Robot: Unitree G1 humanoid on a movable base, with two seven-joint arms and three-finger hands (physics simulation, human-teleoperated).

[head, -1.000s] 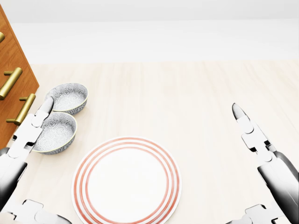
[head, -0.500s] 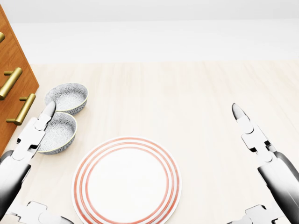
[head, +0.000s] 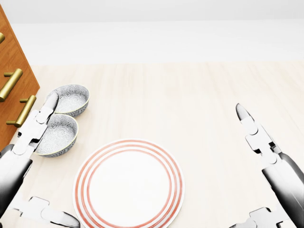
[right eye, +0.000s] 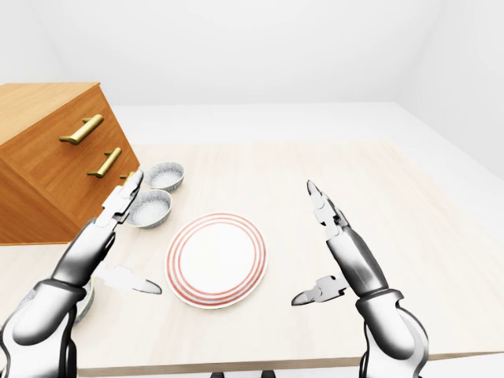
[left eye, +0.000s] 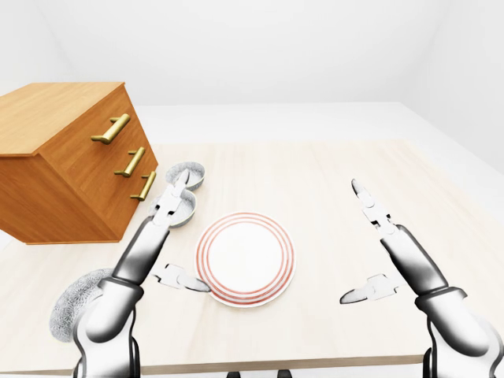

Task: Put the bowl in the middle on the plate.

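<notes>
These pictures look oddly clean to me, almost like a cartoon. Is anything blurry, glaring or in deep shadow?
Head view: evenly lit and sharp edge to edge, no glare on the plate, hardly any shadow under the bowls. Left-eye view: equally crisp; the wooden drawer chest shows a darker shaded side, and the left hand casts almost no shadow. Right-eye view: same flat lighting, no blur, white background without detail.

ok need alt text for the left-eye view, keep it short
A red-ringed plate lies on a pale wooden table between the robot's two open hands, the left hand reaching over the middle of three patterned bowls. Another bowl sits above it by a wooden drawer chest; a third is partly hidden behind the left arm.
</notes>
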